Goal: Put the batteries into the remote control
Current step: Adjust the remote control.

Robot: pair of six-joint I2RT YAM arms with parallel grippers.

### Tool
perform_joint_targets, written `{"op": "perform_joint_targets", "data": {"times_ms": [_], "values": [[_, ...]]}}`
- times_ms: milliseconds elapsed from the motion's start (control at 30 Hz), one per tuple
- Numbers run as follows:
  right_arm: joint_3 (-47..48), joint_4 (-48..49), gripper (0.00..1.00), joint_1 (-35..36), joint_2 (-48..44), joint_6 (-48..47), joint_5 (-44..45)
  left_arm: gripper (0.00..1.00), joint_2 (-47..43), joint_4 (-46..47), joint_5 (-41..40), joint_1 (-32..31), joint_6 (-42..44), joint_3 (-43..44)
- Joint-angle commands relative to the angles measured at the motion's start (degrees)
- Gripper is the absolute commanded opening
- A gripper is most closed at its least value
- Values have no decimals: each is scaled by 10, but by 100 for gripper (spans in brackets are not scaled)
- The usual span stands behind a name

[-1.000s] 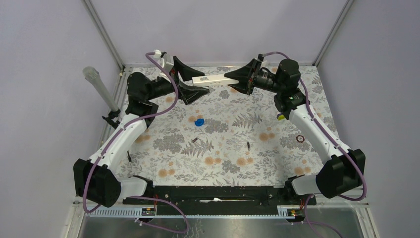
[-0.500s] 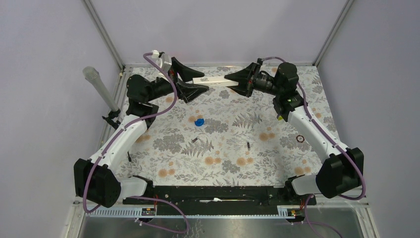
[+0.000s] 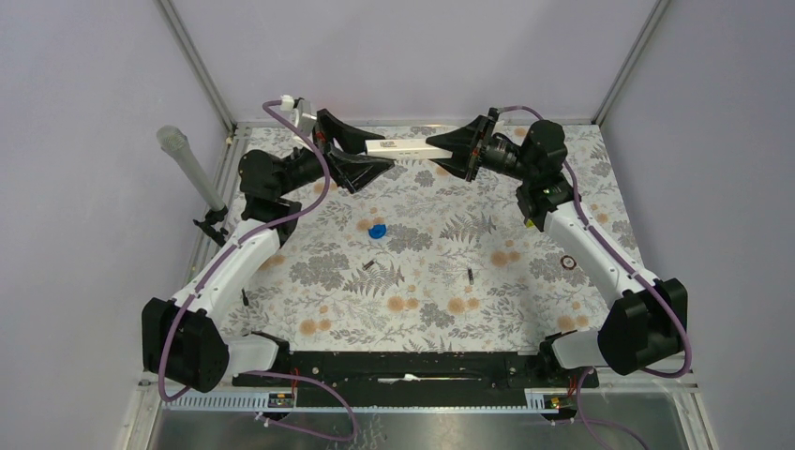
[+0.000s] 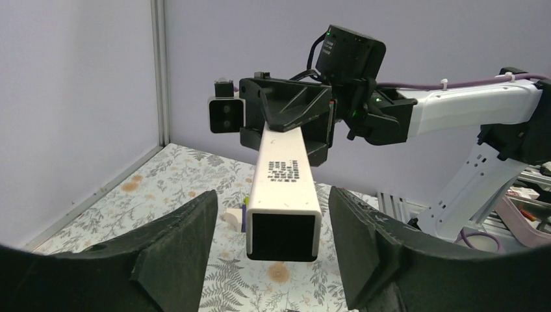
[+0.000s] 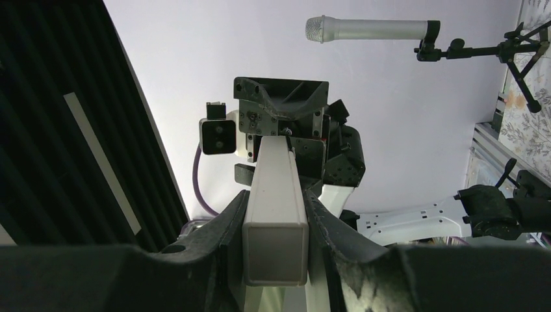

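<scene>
Lilac walls [image 3: 412,56] are enclosing a table [image 3: 506,309] showing a grey-and-orange floral print; a silver microphone [image 3: 187,167] is standing at its left edge.

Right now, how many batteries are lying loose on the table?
2. One battery lies mid-table, just nearer than the blue blob; the other battery lies to its right. More may be hidden from view.

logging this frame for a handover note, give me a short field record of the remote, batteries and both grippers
remote control: held in the air over the far side of the table, dark open end toward the left arm
right gripper: shut on the remote control
left gripper: open, fingers flank the open end without touching
batteries: two loose on the table, the second nearer the right arm; none loaded
</scene>
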Motion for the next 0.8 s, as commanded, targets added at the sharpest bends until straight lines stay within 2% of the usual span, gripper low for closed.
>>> {"op": "perform_joint_targets", "data": {"times_ms": [0, 67, 267, 600, 767], "values": [[5, 23, 0, -1, -6, -6, 0, 69, 2, 67, -12, 0, -29, 6], [3, 23, 0, -1, -6, -6, 0, 68, 3, 67, -10, -1, -29, 8], [4, 26, 0, -1, -6, -4, 0, 54, 5, 57, -4, -4, -20, 9], [2, 29, 0, -1, -6, -4, -2, 55, 8, 46, 2, -12, -9, 13], [0, 28, 0, -1, -6, -4, -3, 37, 13, 49, 5, -13, -8, 17]]}}
